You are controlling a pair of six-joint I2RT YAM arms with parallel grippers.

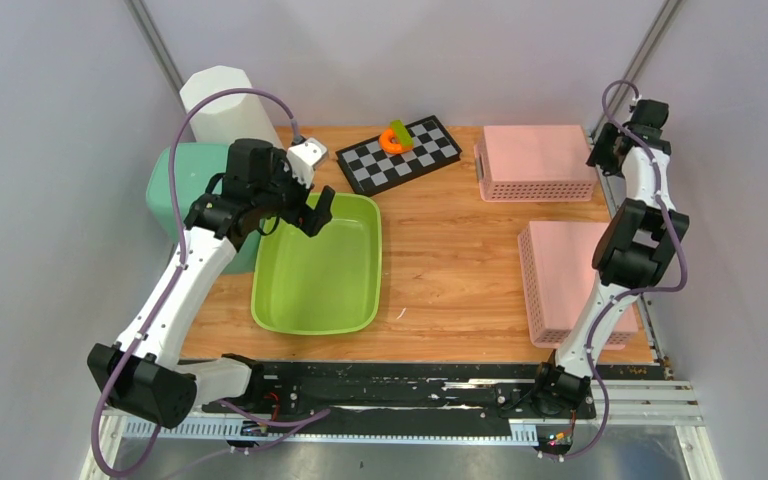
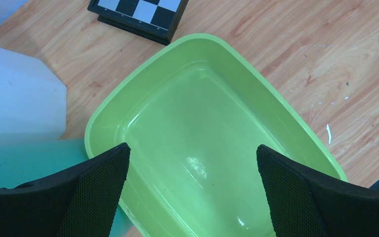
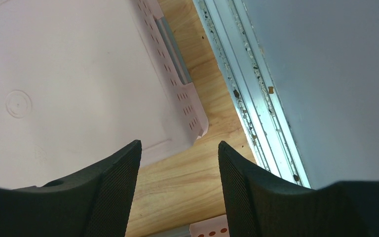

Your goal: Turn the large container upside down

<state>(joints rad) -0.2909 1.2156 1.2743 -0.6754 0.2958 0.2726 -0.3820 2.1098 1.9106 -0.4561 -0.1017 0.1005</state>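
Note:
The large container is a lime green basin (image 1: 320, 270), upright and empty on the left half of the wooden table. It fills the left wrist view (image 2: 202, 123). My left gripper (image 1: 295, 218) hovers above the basin's far left corner, open and empty, with its jaws wide apart over the basin's inside (image 2: 191, 148). My right gripper (image 1: 610, 150) is far off at the back right, open and empty; in the right wrist view (image 3: 180, 143) it is above bare table beside a pink basket.
A teal tub (image 1: 172, 185) lies against the basin's left side, and a white bin (image 1: 222, 100) stands behind it. A checkerboard (image 1: 405, 158) with an orange piece (image 1: 393, 141) lies at the back. Two overturned pink baskets (image 1: 535, 160) (image 1: 570, 280) are on the right.

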